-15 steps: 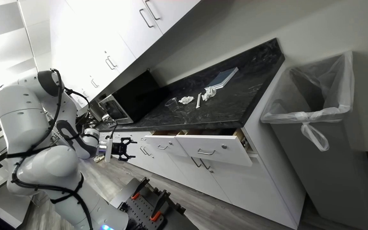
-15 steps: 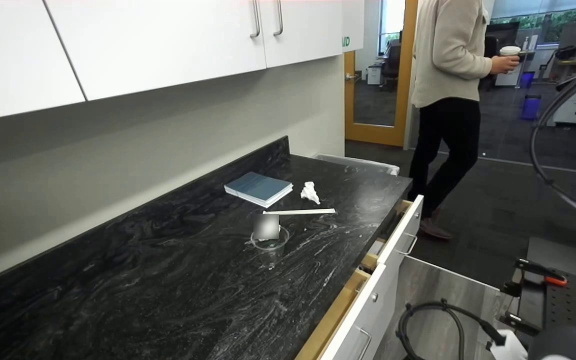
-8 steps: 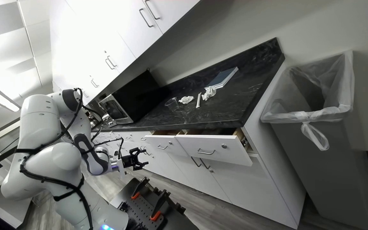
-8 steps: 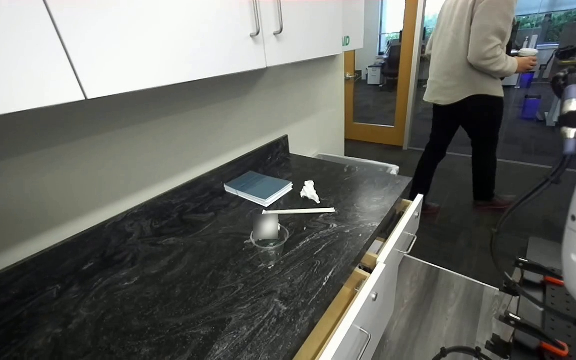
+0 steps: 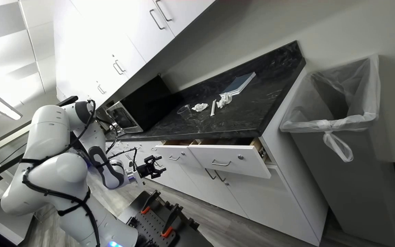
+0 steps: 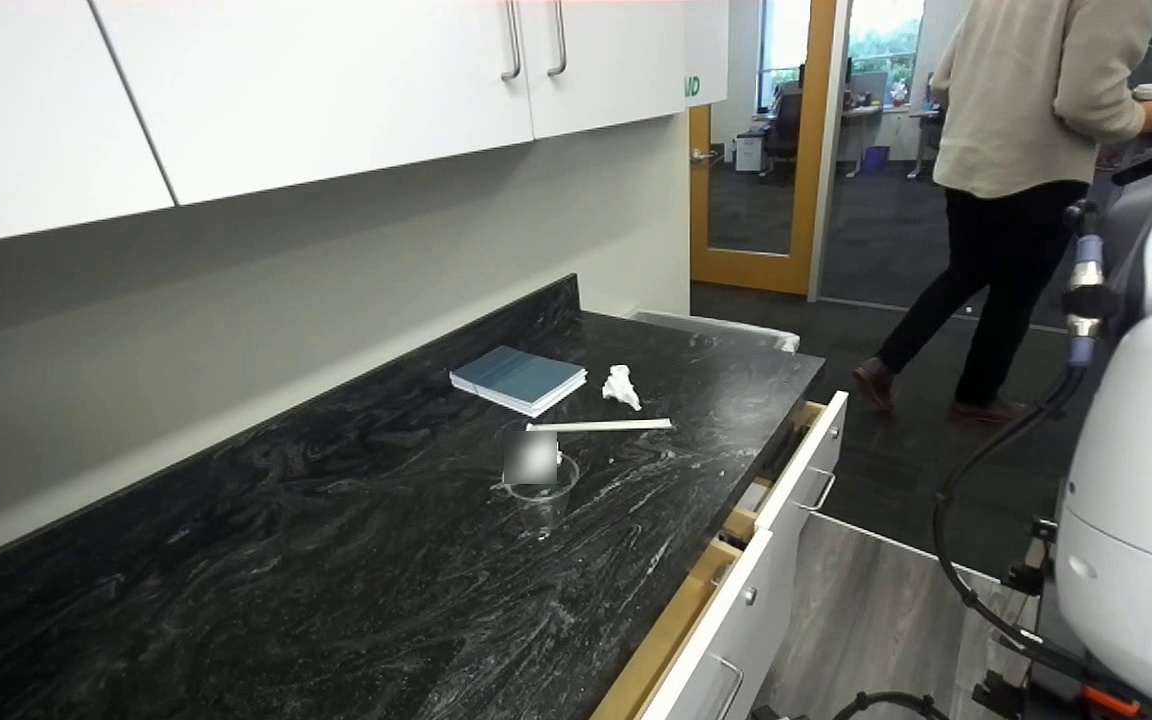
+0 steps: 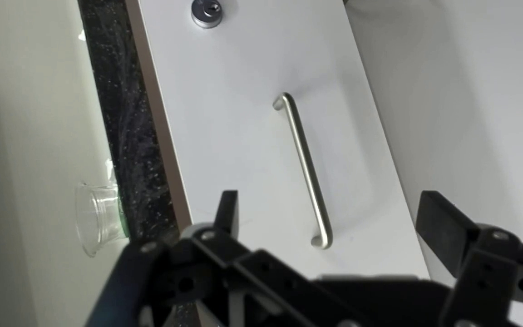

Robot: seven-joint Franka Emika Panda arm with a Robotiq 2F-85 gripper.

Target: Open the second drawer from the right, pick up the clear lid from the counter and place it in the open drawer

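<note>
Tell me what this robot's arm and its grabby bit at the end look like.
The Franka Emika Panda arm is whitish grey, built of rounded segments with dark grey sections at some joints. Black cables run along it, held by black straps, and a blue light glows low on it. The Robotiq gripper is black, with two angular, jointed fingers.

Can read in an exterior view a green "D" (image 6: 694, 86) after a cut-off character, on the white panel (image 6: 707, 45) beyond the upper cabinets (image 6: 336, 80).
</note>
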